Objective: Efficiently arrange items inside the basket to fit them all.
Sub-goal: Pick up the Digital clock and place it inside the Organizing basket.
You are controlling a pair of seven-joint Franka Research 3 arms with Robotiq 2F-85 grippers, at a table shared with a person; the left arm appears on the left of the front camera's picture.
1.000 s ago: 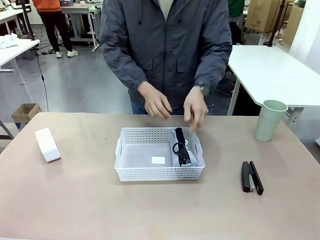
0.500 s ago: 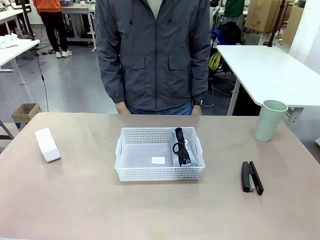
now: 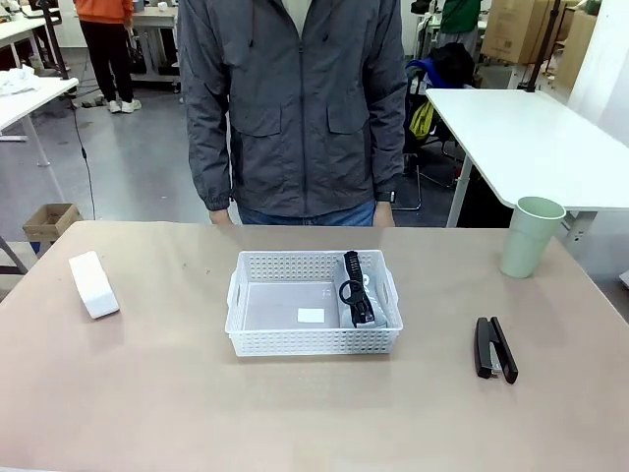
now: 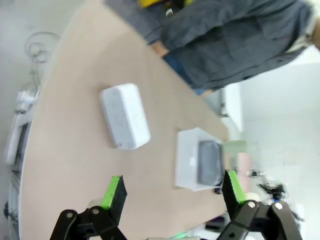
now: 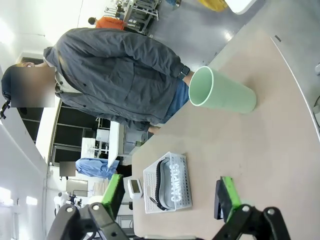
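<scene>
My left claw [image 4: 173, 192] is spread wide, green pads well apart, nothing between them. My right claw [image 5: 172, 197] is spread just as wide and holds nothing.

The shallow white perforated plastic basket [image 3: 314, 341] sits mid-table on the tan table [image 3: 147, 403]. 1 item is in it: the grey soft pouch with a black strap [image 3: 366, 313] lies along its right end, strap on top. The rest of the basket floor is bare apart from a small white label [image 3: 311, 316].

3 items are outside it. The small white box [image 3: 93, 284] lies well off to my left, near the table edge. The black stapler [image 3: 494, 348] lies flat to my right, near the front. The pale green paper cup [image 3: 532, 237] stands upright at the far right.

The person in a grey zip jacket [image 3: 295, 108] stands at the far side, arms hanging down.
</scene>
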